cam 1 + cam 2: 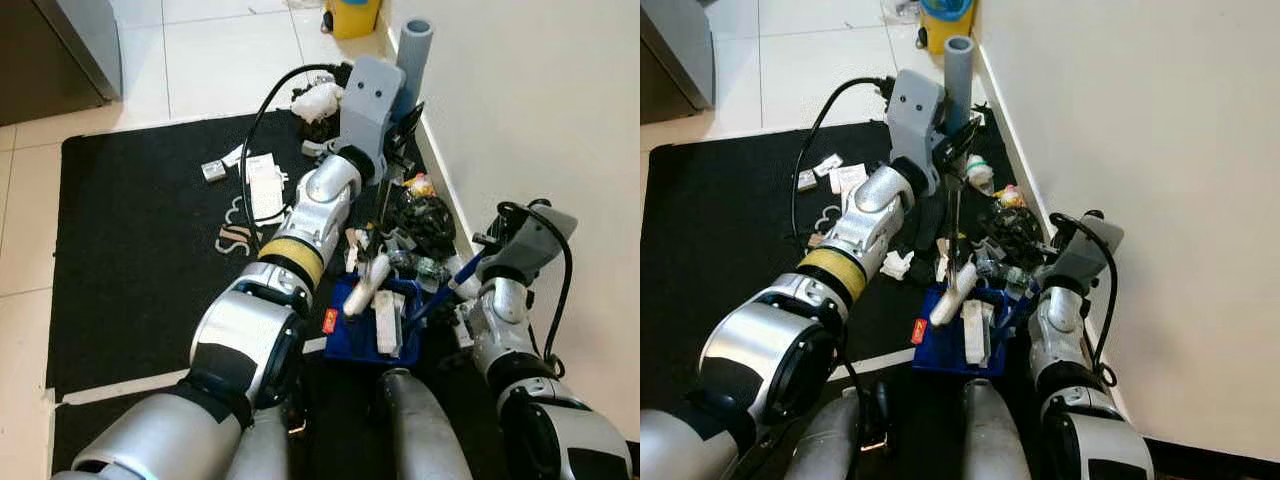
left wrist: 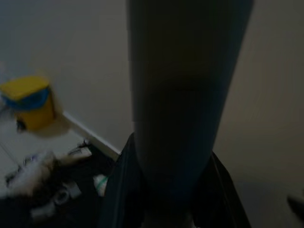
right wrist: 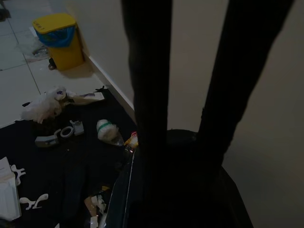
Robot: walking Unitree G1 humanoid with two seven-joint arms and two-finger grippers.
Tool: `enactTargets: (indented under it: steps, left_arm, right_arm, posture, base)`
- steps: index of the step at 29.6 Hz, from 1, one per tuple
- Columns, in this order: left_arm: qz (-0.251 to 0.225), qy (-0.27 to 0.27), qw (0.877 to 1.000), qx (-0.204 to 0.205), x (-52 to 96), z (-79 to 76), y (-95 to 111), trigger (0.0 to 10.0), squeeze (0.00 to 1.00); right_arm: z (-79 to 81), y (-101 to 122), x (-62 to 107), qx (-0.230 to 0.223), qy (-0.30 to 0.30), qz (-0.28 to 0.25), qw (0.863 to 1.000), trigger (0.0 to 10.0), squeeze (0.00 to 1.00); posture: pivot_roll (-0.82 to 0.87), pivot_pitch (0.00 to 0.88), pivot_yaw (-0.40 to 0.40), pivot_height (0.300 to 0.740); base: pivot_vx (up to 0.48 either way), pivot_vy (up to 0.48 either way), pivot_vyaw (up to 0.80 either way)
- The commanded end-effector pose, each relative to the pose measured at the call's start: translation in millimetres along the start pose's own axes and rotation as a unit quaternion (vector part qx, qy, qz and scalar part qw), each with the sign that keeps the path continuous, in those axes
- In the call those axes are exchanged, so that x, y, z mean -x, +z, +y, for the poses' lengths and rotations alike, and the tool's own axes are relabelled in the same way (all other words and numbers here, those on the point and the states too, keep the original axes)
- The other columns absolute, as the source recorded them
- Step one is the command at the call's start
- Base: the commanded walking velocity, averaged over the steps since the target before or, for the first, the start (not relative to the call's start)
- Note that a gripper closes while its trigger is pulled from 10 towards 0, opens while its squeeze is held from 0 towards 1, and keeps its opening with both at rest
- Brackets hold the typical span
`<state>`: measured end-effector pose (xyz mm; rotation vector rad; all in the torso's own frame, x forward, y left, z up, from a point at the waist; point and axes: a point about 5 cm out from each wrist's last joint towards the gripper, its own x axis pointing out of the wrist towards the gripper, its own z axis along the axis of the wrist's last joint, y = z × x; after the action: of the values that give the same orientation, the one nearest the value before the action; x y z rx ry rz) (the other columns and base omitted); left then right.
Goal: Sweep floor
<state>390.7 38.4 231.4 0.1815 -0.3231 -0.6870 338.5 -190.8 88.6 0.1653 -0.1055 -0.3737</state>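
The left hand (image 1: 952, 140), reaching out toward 12 o'clock, is clamped on the grey broom handle (image 1: 958, 70), which stands upright beside the white wall (image 1: 1140, 150); its wrist camera looks straight up that shaft with the dark fingers pressed against its base. The right hand (image 1: 470, 272), low at 4 o'clock near the wall, holds the handle of the blue dustpan (image 1: 350, 340), though I cannot tell how tightly its fingers meet. The dustpan lies on the black mat (image 1: 130, 250) just in front of the robot, already carrying some white scraps. Beyond it, toward 1 o'clock, a pile of litter (image 1: 420, 225) sits against the skirting: dark wrappers, bits of paper, a small bottle. More paper scraps (image 1: 262, 185) lie toward 11 o'clock, and a yellow bin (image 1: 352, 15) stands far off at 12. The step in hand looks like drawing rubbish into the pan; next, the broom likely needs to pull the wall-side pile toward the pan's lip while the pan stays flat.
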Motion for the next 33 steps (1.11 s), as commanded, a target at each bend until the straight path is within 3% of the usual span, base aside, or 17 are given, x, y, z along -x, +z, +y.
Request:
enactTargets:
  steps: [1, 6, 9, 10, 14, 16, 18, 22, 24, 33]
  left_arm:
    - [0.015, -0.003, 0.999, -0.036, 14.6, 14.2, -7.5, 10.0, 0.00]
    - [0.072, 0.006, 0.993, -0.097, 43.7, 44.7, -21.9, 10.0, 0.00]
    - [0.128, 0.033, 0.979, -0.156, 67.6, 66.6, -34.9, 10.0, 0.00]
    - [0.128, 0.033, 0.979, -0.156, 67.6, 66.6, -34.9, 10.0, 0.00]
    - [0.183, 0.088, 0.954, -0.220, 95.8, 90.1, -46.9, 10.0, 0.00]
    - [0.196, 0.105, 0.949, -0.225, 104.1, 95.4, -50.8, 10.0, 0.00]
    - [0.226, 0.138, 0.937, -0.228, 124.0, 104.2, -61.9, 10.0, 0.00]
    - [0.247, 0.156, 0.930, -0.222, 139.9, 104.6, -75.4, 10.0, 0.00]
    - [0.261, 0.161, 0.931, -0.198, 148.2, 93.6, -92.5, 10.0, 0.00]
    - [0.257, 0.195, 0.939, -0.117, 130.0, 51.3, -116.0, 10.0, 0.00]
  right_arm:
    - [-6.1, -23.8, 13.5, -0.006, -0.013, 0.059, 0.998, 10.0, 0.00]
    - [-4.5, -24.1, 13.3, -0.007, -0.009, 0.062, 0.998, 10.0, 0.00]
    - [-3.5, -24.1, 13.0, -0.008, -0.006, 0.063, 0.998, 10.0, 0.00]
    - [-3.5, -24.1, 13.0, -0.008, -0.006, 0.063, 0.998, 10.0, 0.00]
    - [-3.1, -24.3, 13.1, -0.009, -0.005, 0.064, 0.998, 10.0, 0.00]
    - [-3.2, -24.3, 13.0, -0.009, -0.004, 0.064, 0.998, 10.0, 0.00]
    - [-3.8, -24.6, 13.3, -0.009, -0.004, 0.064, 0.998, 10.0, 0.00]
    - [-4.3, -24.9, 13.4, -0.009, -0.003, 0.065, 0.998, 10.0, 0.00]
    - [-3.8, -25.2, 13.6, -0.008, -0.001, 0.066, 0.998, 10.0, 0.00]
    - [-2.9, -23.8, 12.9, -0.006, 0.003, 0.061, 0.998, 10.0, 0.00]
  posture:
    - [-0.03, 0.285, -0.021, 0.740]
    - [-0.02, 0.282, -0.025, 0.740]
    - [-0.02, 0.285, -0.024, 0.740]
    - [-0.02, 0.285, -0.024, 0.740]
    - [-0.02, 0.284, -0.023, 0.740]
    - [-0.02, 0.287, -0.023, 0.740]
    - [-0.02, 0.286, -0.024, 0.740]
    - [-0.02, 0.287, -0.027, 0.740]
    - [-0.02, 0.290, -0.031, 0.740]
    - [-0.04, 0.291, -0.024, 0.740]
  base:
    - [0.000, 0.000, 0.00]
    - [0.000, 0.000, 0.00]
    - [0.000, 0.000, 0.00]
    - [0.000, 0.000, 0.00]
    - [0.000, 0.000, 0.00]
    - [0.000, 0.000, 0.00]
    - [0.000, 0.000, 0.00]
    - [0.000, 0.000, 0.00]
    - [0.000, 0.000, 0.00]
    - [0.000, 0.000, 0.00]
